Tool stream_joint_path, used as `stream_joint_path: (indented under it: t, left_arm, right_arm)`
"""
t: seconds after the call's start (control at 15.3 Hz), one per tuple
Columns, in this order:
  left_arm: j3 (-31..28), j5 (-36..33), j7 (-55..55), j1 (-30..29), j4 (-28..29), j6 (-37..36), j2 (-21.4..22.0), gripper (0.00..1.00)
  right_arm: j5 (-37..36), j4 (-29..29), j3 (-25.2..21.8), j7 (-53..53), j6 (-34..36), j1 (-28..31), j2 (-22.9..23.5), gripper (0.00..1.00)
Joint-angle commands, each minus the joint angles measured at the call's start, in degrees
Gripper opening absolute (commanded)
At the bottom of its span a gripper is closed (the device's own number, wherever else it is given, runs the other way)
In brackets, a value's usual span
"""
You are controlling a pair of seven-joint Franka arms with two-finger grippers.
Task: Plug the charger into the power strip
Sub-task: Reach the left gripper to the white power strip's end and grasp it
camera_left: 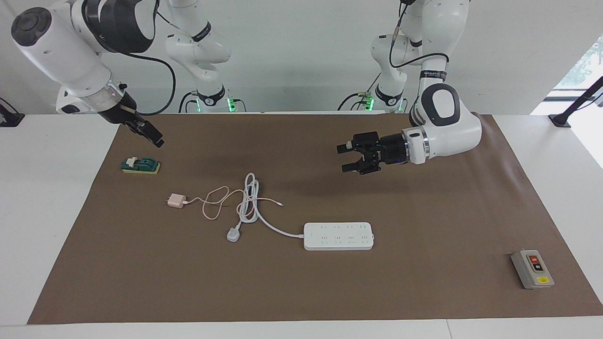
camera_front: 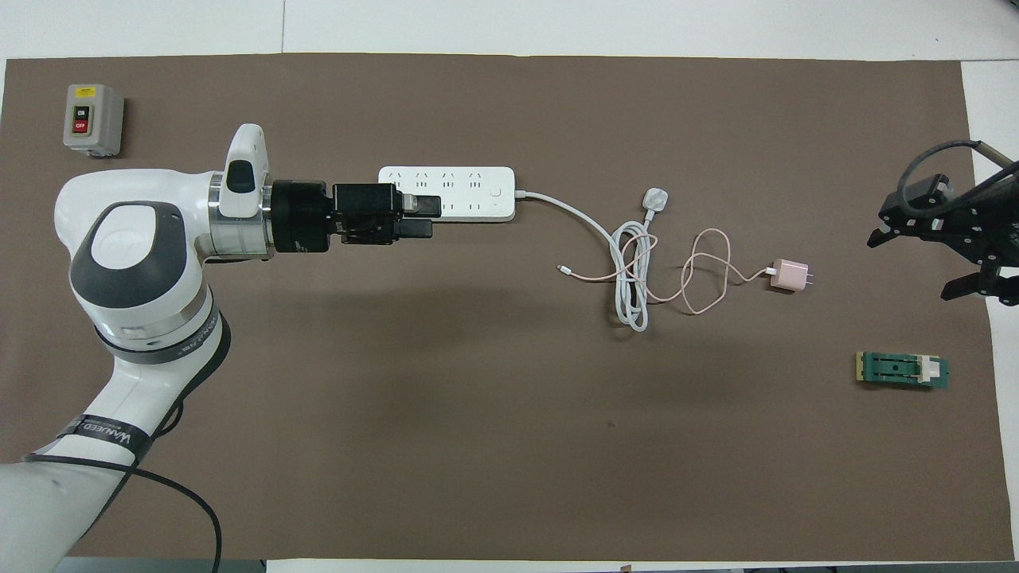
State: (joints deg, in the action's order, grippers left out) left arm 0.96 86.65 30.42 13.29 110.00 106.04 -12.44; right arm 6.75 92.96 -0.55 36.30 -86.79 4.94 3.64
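The charger (camera_left: 177, 201) (camera_front: 788, 275), a small pink cube, lies on the brown mat with its thin pink cable (camera_left: 214, 202) looped toward the table's middle. The white power strip (camera_left: 338, 236) (camera_front: 470, 193) lies flat, farther from the robots, and nothing is plugged into it. My left gripper (camera_left: 344, 158) (camera_front: 431, 216) hangs open and empty well above the mat; from overhead it covers the strip's end without touching it. My right gripper (camera_left: 154, 138) (camera_front: 910, 267) is open and empty in the air over the mat's edge at the right arm's end.
The strip's thick white cord is coiled over the pink cable and ends in a white plug (camera_left: 233, 234) (camera_front: 654, 199). A green and yellow block (camera_left: 140, 165) (camera_front: 902, 370) lies near the right gripper. A grey button box (camera_left: 532, 269) (camera_front: 93, 119) sits at the left arm's end.
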Motion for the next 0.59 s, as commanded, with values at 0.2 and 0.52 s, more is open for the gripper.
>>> stream_joint_path:
  t: [0.2,0.52]
  left_arm:
    - [-0.6,8.8,3.9,3.0,0.2,-2.6,-3.3,1.00]
    - [-0.5,9.1,3.7,3.4,0.3,-2.4,-3.4,1.00]
  right_arm:
    - [2.6,9.8,0.2,18.5,-12.2,1.2,0.4,1.00]
    - [12.6,16.5,0.1,25.6,-21.3,5.7,3.1,1.00]
